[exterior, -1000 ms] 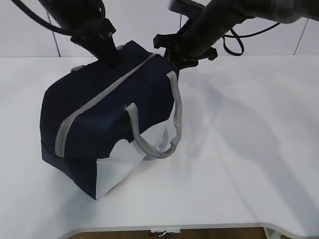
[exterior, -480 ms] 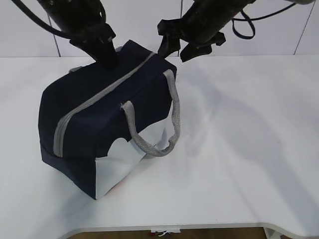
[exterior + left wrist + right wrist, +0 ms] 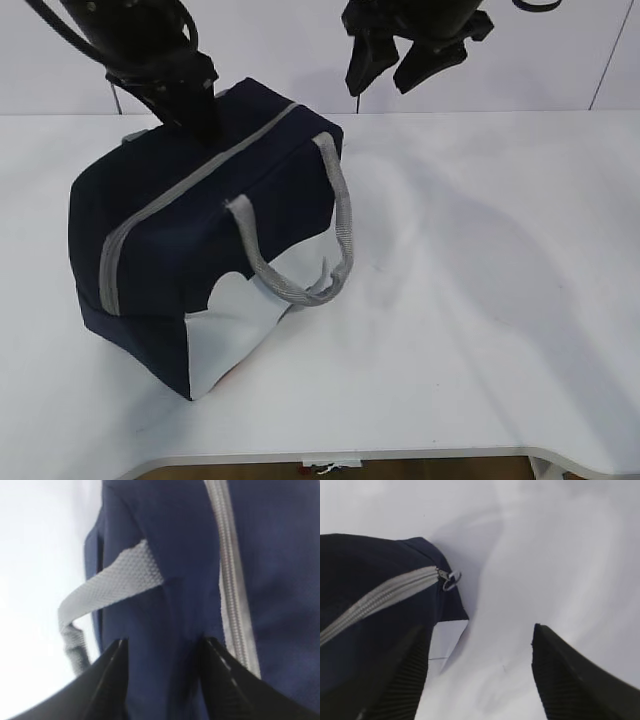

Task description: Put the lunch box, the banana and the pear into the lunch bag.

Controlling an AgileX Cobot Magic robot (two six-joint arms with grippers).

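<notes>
The navy lunch bag (image 3: 180,250) stands on the white table (image 3: 480,300) with its grey zipper (image 3: 190,182) closed along the top. My left gripper (image 3: 200,125) is at the bag's far top edge; in the left wrist view it (image 3: 162,645) is part open over the navy fabric beside the zipper (image 3: 231,580). My right gripper (image 3: 378,88) hangs open and empty beyond the bag's far end. In the right wrist view it (image 3: 480,635) is over the table, and the zipper's ring pull (image 3: 451,580) lies at the bag's end. The lunch box, banana and pear are out of view.
A grey webbing handle (image 3: 300,285) droops over the bag's near side, and another (image 3: 110,587) hangs on the far side. White table surface stretches to the right of the bag. The table's front edge (image 3: 400,455) runs along the bottom.
My right gripper has risen up and away from the bag's far end. The bag has shifted slightly left with my left gripper.
</notes>
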